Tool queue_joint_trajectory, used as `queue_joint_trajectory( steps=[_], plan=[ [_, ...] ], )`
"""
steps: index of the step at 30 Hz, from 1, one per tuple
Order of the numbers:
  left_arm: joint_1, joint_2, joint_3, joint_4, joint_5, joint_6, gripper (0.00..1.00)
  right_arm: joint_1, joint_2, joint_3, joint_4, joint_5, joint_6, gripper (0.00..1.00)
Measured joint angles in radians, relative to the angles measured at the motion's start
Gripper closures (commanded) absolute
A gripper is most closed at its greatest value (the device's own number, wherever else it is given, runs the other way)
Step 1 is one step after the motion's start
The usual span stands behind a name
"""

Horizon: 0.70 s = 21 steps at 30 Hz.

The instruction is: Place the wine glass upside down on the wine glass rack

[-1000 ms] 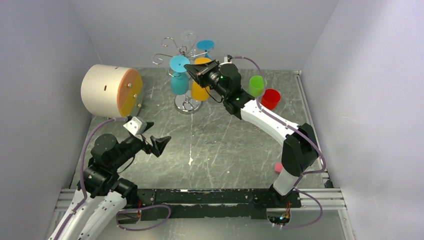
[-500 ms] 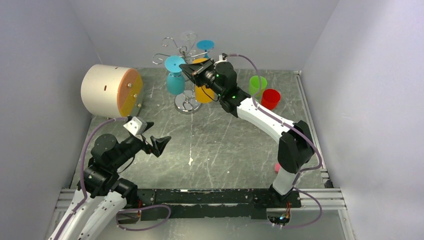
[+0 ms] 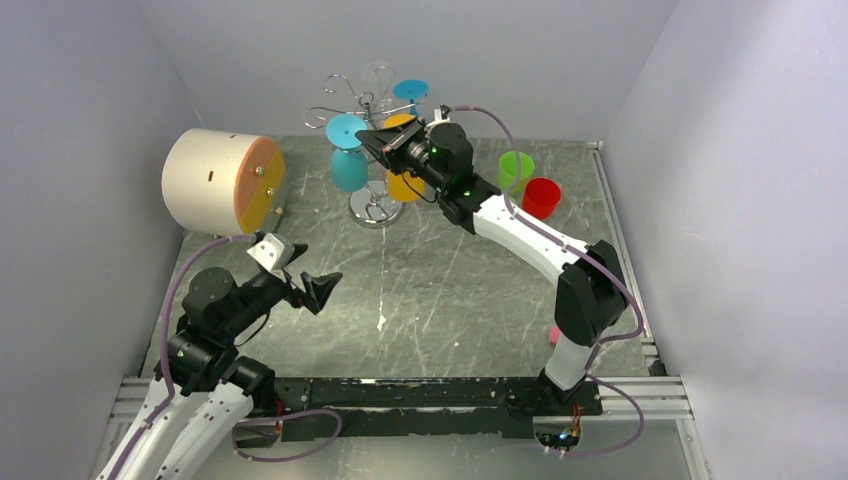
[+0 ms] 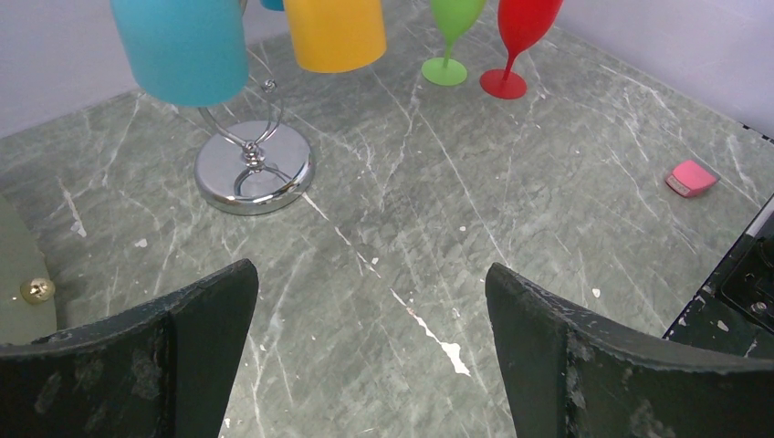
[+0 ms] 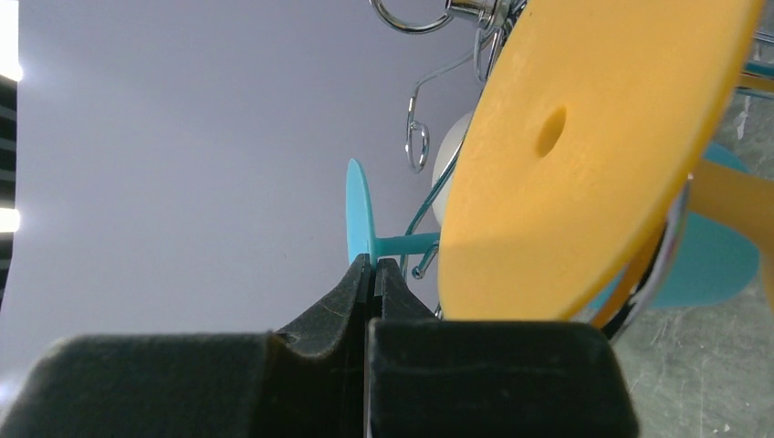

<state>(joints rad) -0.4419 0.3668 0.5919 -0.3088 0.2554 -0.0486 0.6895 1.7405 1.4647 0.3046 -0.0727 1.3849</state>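
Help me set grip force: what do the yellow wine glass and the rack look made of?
The yellow wine glass looks like opaque plastic: flat, even colour, dull sheen, a small moulding dimple in its foot. The wine glass rack looks like chrome-plated metal wire: mirror-bright round base, thin curled loops; solid steel is equally possible.

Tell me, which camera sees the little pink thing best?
The left wrist view: the pink block lies in full view on the table. The top view shows only a bit behind the right arm. The right wrist view misses it.
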Motion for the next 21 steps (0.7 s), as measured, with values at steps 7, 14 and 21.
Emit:
queue_joint_trajectory(
  steps=[7,14,21],
  plan=[
    [0.000,0.000,0.000,-0.002,0.000,0.000,0.01,0.001,0.009,0.013,-0.005,-0.019,-0.012,1.00],
    [0.000,0.001,0.000,-0.003,0.000,0.000,0.01,0.002,0.009,0.013,-0.005,-0.033,-0.022,1.00],
    [0.000,0.008,0.000,-0.003,0.000,0.000,0.01,0.002,0.007,0.012,-0.015,-0.033,-0.035,1.00]
  ],
)
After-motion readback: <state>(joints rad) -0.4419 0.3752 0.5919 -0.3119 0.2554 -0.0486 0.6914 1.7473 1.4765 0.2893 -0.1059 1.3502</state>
